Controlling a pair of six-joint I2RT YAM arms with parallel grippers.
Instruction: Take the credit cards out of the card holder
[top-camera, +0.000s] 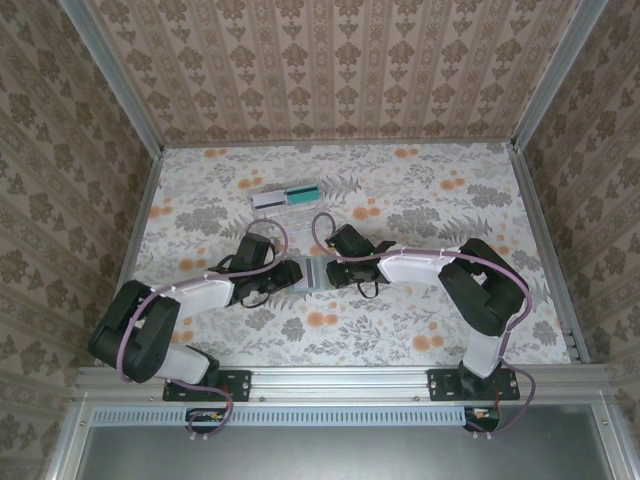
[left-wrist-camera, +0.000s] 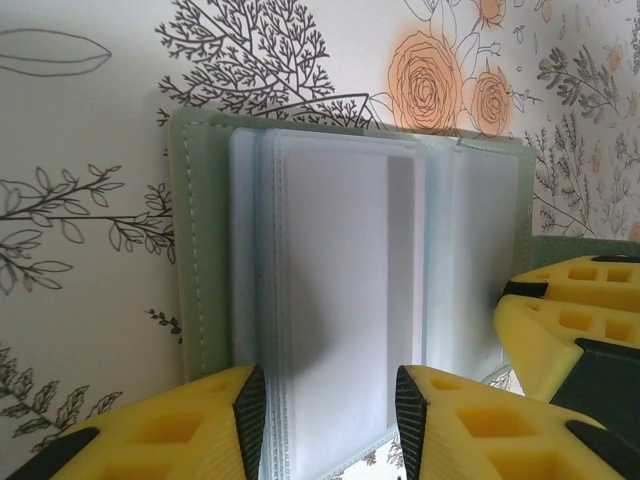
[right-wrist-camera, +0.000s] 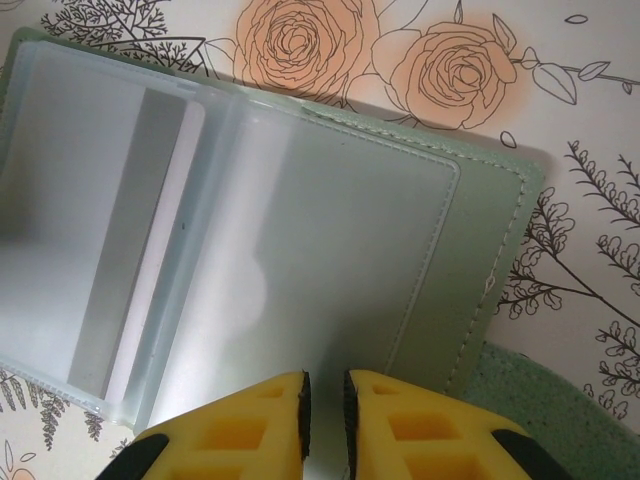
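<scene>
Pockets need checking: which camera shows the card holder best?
Right wrist: card holder open, sleeves and green cover close up. Left wrist has fingers across its sleeves; top external shows a tiny sliver.

Soft, even overhead light keeps the top view bright and sharp; faint shadows lie on the table (top-camera: 400, 330). Up close, the left gripper (left-wrist-camera: 328, 405) blurs at the frame edge, and the card holder (left-wrist-camera: 340, 270) shows pale glare and a grey card stripe.
</scene>
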